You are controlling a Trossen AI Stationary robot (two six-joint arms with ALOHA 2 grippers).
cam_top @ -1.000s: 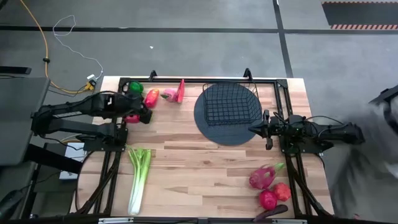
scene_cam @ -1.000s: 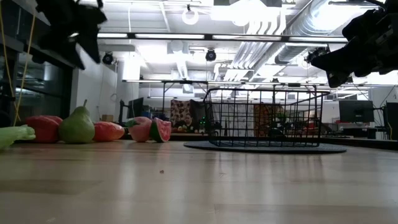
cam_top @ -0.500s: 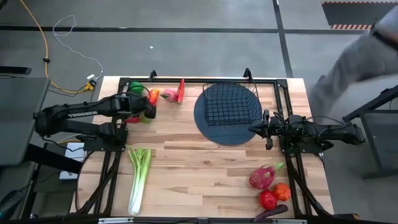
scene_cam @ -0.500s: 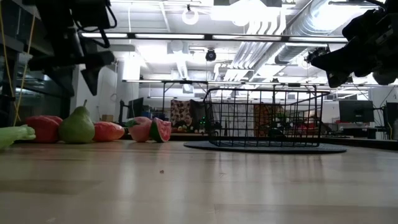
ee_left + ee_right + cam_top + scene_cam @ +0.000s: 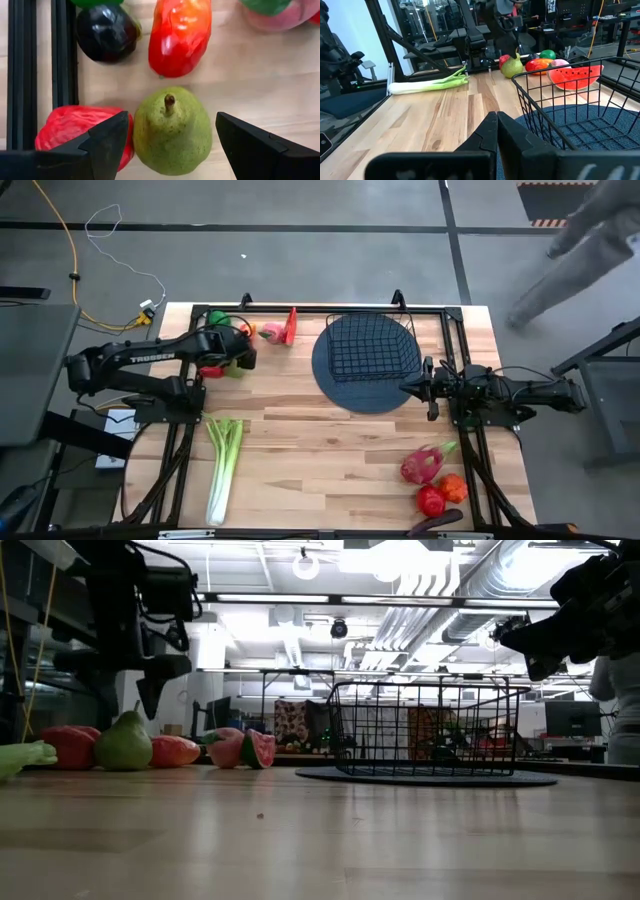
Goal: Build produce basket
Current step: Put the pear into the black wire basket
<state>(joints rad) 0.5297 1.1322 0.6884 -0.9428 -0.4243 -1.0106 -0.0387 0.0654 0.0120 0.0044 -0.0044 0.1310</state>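
Observation:
My left gripper [image 5: 172, 117] is open and points down over the far-left produce cluster [image 5: 240, 358]. Its fingers stand on either side of an upright green pear [image 5: 172, 137] without touching it. In the low view the gripper [image 5: 150, 680] hangs just above the pear [image 5: 124, 744]. Beside the pear lie a red piece [image 5: 70, 130], a red-orange long piece [image 5: 180, 35] and a dark piece [image 5: 107, 32]. The black wire basket [image 5: 368, 348] stands on its grey disc base [image 5: 345, 390]. My right gripper [image 5: 496, 131] is shut and waits by the basket's right side [image 5: 408, 388].
A watermelon slice [image 5: 290, 326] lies left of the basket. Celery [image 5: 222, 465] lies near the table's left-near part. Dragon fruit [image 5: 422, 464], red [image 5: 430, 501] and orange [image 5: 455, 486] pieces and an eggplant [image 5: 437, 523] sit at the near right. A person stands beyond the table's right side [image 5: 622, 690].
My left gripper has come down from high above the table toward the pear and shifted a little toward the table's right, staying open. A person has moved about beyond the table's far right corner. The produce and the basket have stayed put.

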